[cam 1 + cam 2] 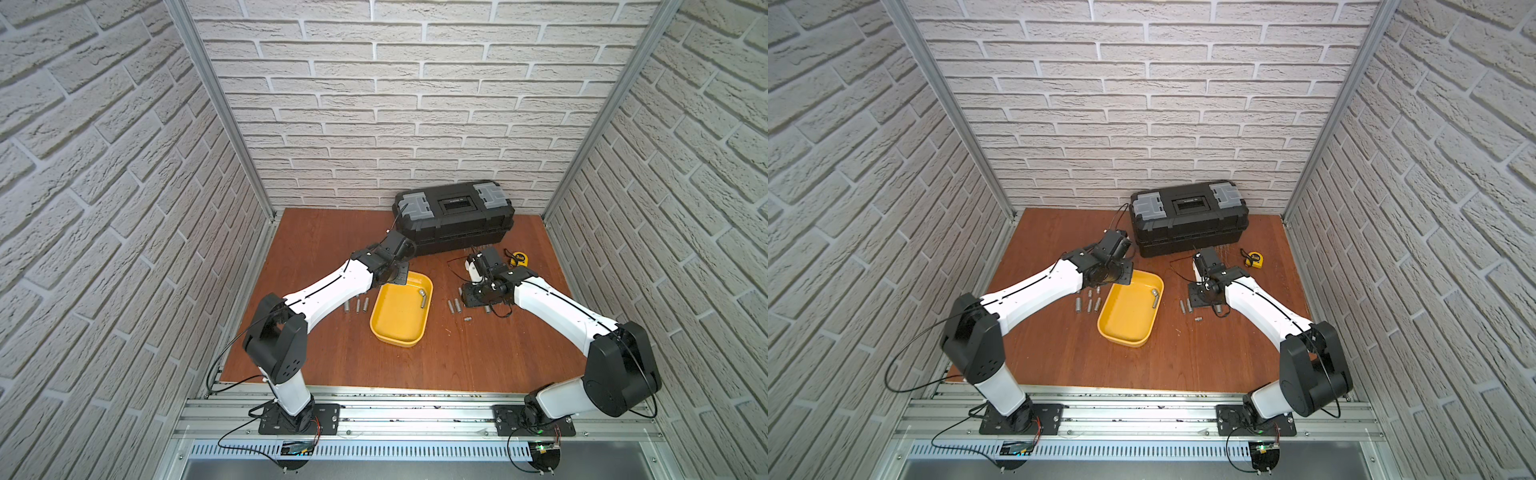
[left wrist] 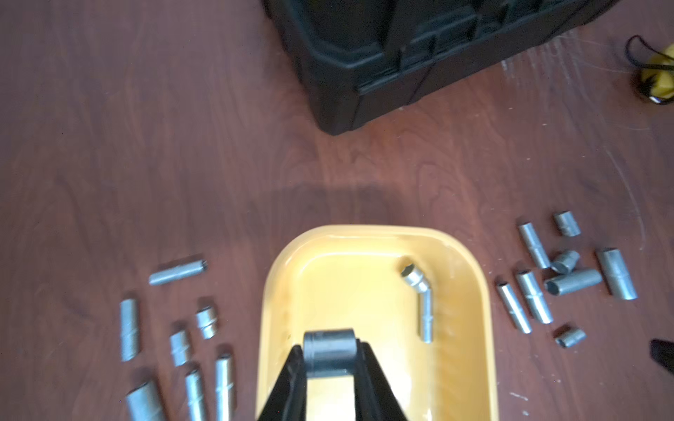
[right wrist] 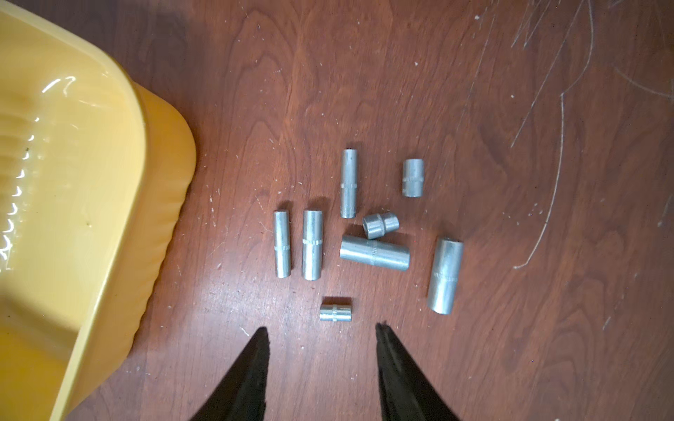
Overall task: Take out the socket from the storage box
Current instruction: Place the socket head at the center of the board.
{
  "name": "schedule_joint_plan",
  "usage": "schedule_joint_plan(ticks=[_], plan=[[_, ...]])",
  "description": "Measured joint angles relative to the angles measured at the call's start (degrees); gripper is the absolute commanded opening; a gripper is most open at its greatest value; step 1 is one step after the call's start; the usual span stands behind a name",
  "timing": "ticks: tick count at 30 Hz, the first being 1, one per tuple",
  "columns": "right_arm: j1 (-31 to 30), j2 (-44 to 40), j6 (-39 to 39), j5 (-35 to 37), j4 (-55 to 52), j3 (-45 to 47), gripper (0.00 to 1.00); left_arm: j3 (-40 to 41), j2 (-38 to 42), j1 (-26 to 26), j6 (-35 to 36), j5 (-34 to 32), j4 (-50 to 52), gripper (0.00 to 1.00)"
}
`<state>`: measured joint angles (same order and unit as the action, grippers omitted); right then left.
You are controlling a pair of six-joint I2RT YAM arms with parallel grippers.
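The socket (image 2: pixel 328 346) is pinched crosswise in your left fingers (image 2: pixel 288 382) over the storage box (image 2: pixel 364 291), probably ready to lift out, while your right fingers (image 3: pixel 251 364) hang spread above loose sockets (image 3: pixel 374 252) on the table (image 3: pixel 510 182).

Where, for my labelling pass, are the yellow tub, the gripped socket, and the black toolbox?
yellow tub (image 1: pixel 397 322): a top view, bare floor.
gripped socket (image 2: pixel 329 351): left wrist view, side wall between the jaws.
black toolbox (image 1: pixel 457 232): a top view, front wall.
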<state>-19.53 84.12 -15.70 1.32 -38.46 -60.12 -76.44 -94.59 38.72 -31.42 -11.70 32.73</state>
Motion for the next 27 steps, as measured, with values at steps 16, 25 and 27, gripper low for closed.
schedule_joint_plan(ticks=[16, 25, 27], plan=[[-1.86, 2.69, 1.14, -1.40, 0.35, -2.32, 0.49, 25.03, 14.16, -11.56, -5.64, -1.64, 4.57, 0.20], [-1.88, 2.69, 1.11, -1.40, 0.52, -2.23, 0.49, 29.27, 10.51, -12.11, -6.82, 1.29, 1.77, 0.20], [-1.90, 2.67, 1.09, -1.36, 0.59, -2.03, 0.49, 29.27, 9.07, -12.11, -6.84, 1.79, 0.79, 0.21]])
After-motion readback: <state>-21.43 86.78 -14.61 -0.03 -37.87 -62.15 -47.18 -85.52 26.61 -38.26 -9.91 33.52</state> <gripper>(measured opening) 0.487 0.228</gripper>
